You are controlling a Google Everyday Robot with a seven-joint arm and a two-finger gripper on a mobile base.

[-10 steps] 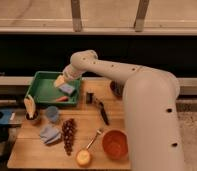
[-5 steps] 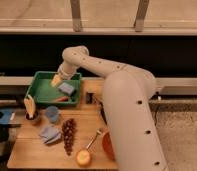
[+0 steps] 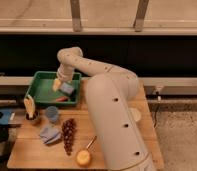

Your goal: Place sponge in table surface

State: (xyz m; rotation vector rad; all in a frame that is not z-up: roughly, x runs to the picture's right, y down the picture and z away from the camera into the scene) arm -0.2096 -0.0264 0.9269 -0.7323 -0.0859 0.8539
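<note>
A blue-grey sponge (image 3: pixel 67 89) lies in the green tray (image 3: pixel 39 90) at the back left of the wooden table (image 3: pixel 32 150), near the tray's right side. My gripper (image 3: pixel 57 84) reaches down toward the tray from the arm's elbow above. It is above the sponge. I cannot tell whether it has hold of the sponge.
A red item (image 3: pixel 62 99) lies in the tray's front. In front of the tray stand a cup with yellow pieces (image 3: pixel 30 109) and a blue cup (image 3: pixel 52 114). A blue cloth (image 3: pixel 49 134), grapes (image 3: pixel 68 135) and a yellow fruit (image 3: pixel 83 158) are nearer. My arm (image 3: pixel 114 115) covers part of the table's right side.
The gripper moved a little left, then lowered toward the sponge. The arm's bulk now hides more of the table's middle and less of its right side.
</note>
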